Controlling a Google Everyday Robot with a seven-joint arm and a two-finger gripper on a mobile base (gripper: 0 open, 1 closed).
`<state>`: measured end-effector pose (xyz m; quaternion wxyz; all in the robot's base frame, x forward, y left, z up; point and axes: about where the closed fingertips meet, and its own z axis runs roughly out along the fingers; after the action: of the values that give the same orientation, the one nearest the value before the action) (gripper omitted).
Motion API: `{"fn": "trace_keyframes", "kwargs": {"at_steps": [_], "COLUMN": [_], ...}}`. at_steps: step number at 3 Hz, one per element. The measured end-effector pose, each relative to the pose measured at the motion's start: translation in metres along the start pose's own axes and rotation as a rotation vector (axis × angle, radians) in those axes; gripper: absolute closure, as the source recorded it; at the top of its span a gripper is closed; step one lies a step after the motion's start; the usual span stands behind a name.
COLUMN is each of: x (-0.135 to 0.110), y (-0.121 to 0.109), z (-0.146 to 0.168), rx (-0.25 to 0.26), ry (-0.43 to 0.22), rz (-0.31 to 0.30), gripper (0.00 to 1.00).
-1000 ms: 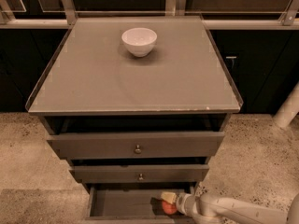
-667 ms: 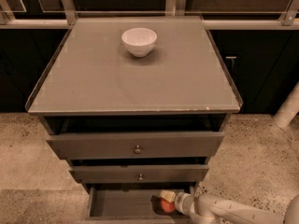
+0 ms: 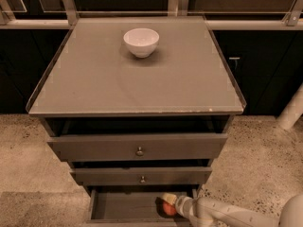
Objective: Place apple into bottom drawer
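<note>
The apple, small and orange-red, sits at the right end of the pulled-out bottom drawer, a shallow grey-brown tray. My gripper reaches in from the lower right on a pale arm and is right at the apple, over the drawer's right side. The fingers overlap the fruit, so the grip itself is hidden.
A white bowl stands on the grey cabinet top. Two wider drawers with round knobs are partly open above the bottom one. Speckled floor lies to both sides. A white post stands at the right.
The gripper and apple have stayed at the right end of the bottom drawer; the gripper has moved down a little.
</note>
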<state>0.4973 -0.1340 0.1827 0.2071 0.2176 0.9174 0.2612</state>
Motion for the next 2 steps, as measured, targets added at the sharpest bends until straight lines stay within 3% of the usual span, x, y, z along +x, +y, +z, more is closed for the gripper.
{"fn": "trace_keyframes", "kwargs": {"at_steps": [2], "x": [0.0], "y": [-0.0001], "z": [0.0002], "rx": [0.001], "ry": [0.0], "rz": [0.0], "gripper": [0.58]}}
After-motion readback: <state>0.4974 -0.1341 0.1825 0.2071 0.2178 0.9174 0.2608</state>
